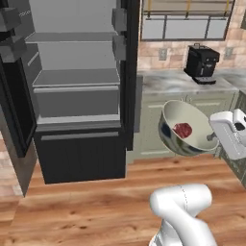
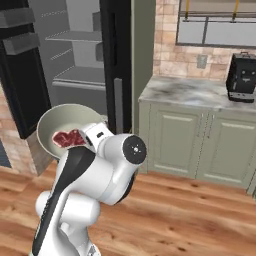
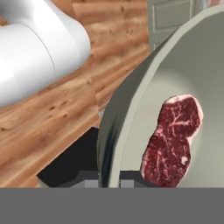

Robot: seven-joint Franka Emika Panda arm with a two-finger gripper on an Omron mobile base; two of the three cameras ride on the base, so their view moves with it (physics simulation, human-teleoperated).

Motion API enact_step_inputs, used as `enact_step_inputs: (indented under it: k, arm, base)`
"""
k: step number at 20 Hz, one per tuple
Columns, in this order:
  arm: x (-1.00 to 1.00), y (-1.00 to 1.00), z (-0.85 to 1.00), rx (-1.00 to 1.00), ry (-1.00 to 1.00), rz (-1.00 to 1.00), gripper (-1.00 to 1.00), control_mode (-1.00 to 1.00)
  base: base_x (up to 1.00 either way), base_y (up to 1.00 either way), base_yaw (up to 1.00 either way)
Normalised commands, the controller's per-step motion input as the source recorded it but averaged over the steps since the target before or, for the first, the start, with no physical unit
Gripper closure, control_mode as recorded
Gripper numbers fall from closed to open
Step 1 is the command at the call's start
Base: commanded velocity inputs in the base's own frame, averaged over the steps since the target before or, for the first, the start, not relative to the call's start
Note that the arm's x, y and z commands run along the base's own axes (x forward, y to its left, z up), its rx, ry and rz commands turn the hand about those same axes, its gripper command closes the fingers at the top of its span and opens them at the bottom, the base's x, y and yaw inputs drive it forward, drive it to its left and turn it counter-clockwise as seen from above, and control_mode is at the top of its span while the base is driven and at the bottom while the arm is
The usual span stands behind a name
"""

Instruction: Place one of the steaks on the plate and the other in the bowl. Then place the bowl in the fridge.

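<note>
Bowl (image 1: 185, 129), tipped on its side and held aloft above the wood floor (image 1: 86, 211) by the gripper (image 3: 108, 180), whose fingers pinch its rim. Steak (image 3: 173, 140) lies inside. Fridge (image 1: 72, 91) stands open, left of the bowl.

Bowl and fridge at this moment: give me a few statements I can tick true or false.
1. The gripper is clamped on the bowl's rim. True.
2. The bowl sits on a fridge shelf. False: it is held in the air, tilted, in front of the cabinets.
3. A steak lies inside the bowl. True.
4. The fridge door is closed. False: it stands open, shelves showing.
5. A coffee machine stands on the counter. True.
</note>
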Motion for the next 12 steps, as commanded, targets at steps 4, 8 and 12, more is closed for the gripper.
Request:
enact_step_inputs:
  k: [4,8,12]
  arm:
    - [0.0,0.0,0.0,0.0,0.0,0.0,1.0,1.0]
    - [0.0,0.0,0.0,0.0,0.0,0.0,1.0,1.0]
    - [0.0,0.0,0.0,0.0,0.0,0.0,1.0,1.0]
  base:
    - [0.55,0.45,0.04]
    - [0.48,0.44,0.01]
    - [0.43,0.44,0.0]
